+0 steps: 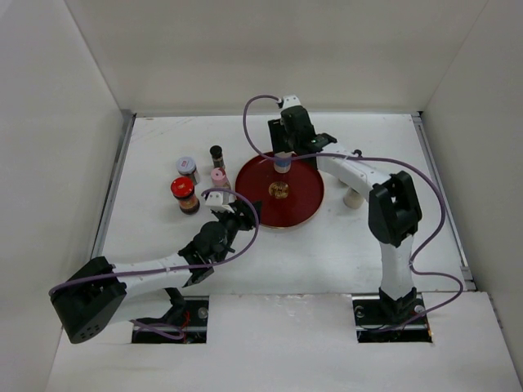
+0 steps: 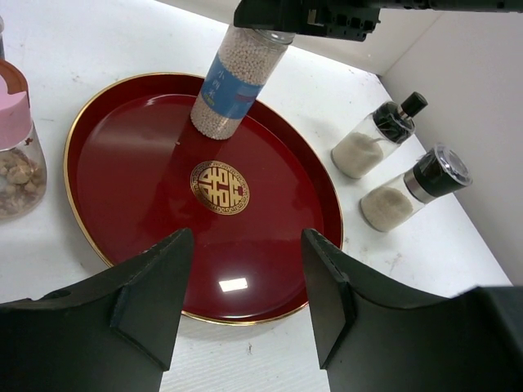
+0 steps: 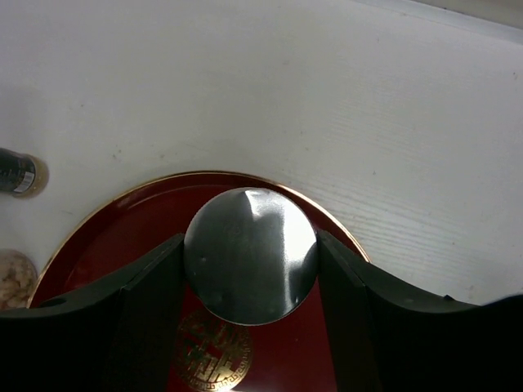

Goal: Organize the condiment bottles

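My right gripper (image 1: 283, 157) is shut on the white blue-banded cylinder (image 2: 234, 75), whose silver top (image 3: 250, 255) fills the gap between the fingers. The cylinder leans a little, with its base at the far part of the round dark-red tray (image 1: 304, 204). My left gripper (image 2: 245, 302) is open and empty over the tray's near-left rim. Left of the tray stand the red-capped dark jar (image 1: 185, 196), silver-lidded jar (image 1: 187, 168), thin dark bottle (image 1: 216, 154) and pink-capped jar (image 1: 219, 177). Right of it stand the black-topped shaker (image 2: 378, 135) and grey-capped beige shaker (image 2: 415, 189).
The tray (image 2: 131, 188) holds nothing besides the cylinder. White walls close in the table on the left, far and right sides. My right arm (image 1: 359, 173) reaches across above the two shakers.
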You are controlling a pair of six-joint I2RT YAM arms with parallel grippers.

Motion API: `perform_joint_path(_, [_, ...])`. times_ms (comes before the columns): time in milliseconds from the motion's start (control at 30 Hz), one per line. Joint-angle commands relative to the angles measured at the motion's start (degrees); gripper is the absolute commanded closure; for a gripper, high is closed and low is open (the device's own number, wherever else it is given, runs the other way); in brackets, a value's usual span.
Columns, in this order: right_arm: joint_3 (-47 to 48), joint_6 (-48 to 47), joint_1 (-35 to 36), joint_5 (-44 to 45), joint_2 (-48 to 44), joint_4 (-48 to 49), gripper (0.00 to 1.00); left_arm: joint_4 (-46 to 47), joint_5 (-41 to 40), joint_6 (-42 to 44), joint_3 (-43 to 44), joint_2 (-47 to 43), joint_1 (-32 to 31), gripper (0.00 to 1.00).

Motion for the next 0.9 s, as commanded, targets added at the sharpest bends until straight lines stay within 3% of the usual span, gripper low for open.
perform_joint_path(0, [-0.12,-0.37,0.01,0.99,-1.02,7.49,0.39,3.30,0.09,-0.81,-0.17,-0.38,0.36,0.47])
perform_joint_path(167, [-1.17,-0.28,0.01,1.08,-4.70,8.02,0.10,3.30,0.27,-0.90,-0.09,-0.20,0.36,0.47])
perform_joint_path(233, [-2.93,0.16,0.01,1.08,-8.21,8.46,0.06,3.30,0.27,-0.90,-0.17,-0.46,0.36,0.47])
perform_joint_path(400, [-13.11,2.70,-3.06,3.35,-19.37,10.30,0.04,3.30,0.27,-0.90,-0.26,-0.90,0.36,0.47])
perform_joint_path(533, [-23.83,4.29,-7.19,11.43,-27.37,8.99,0.04,3.21,0.27,-0.90,-0.26,-1.34,0.36,0.47])
perform_joint_path(700, [-32.89,4.99,-11.67,23.48,-30.90,5.56,0.00,3.12,0.27,-1.07,-0.35,-1.61,0.27,0.46])
perform_joint_path(867, [-34.31,6.74,-16.24,17.28,-29.06,3.36,0.00,2.86,0.27,-1.07,-0.44,-1.96,0.44,0.45])
